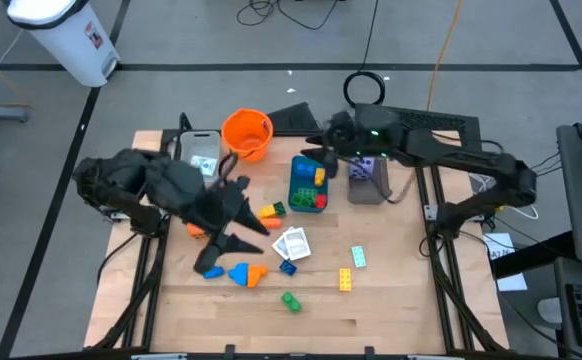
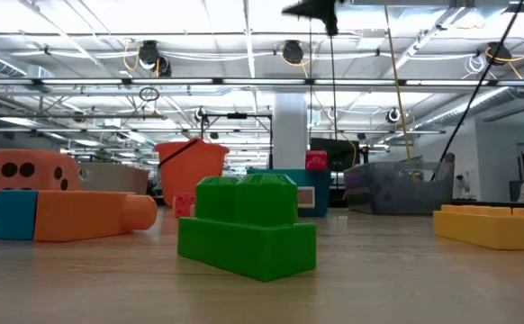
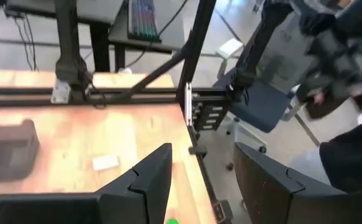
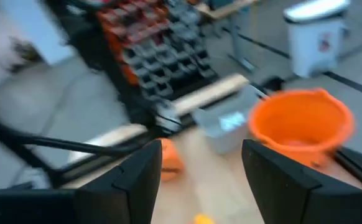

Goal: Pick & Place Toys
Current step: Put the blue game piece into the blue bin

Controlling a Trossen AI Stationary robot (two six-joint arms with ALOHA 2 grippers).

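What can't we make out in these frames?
- High view: the left arm covers toys beneath it, so which ones lie there is hidden.
- High view: print on the white cards is too small to read.
- Low view: the green brick blocks the table behind it.
- Right wrist view: motion blur smears the orange bucket; its contents are unclear.

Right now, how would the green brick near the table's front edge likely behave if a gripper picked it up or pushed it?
The green brick looks like rigid moulded plastic, so probably stiff and light. Its flat base rests on the table, so a push would likely slide it, not roll it. The studded top may be awkward; the smooth sides might slip slightly.
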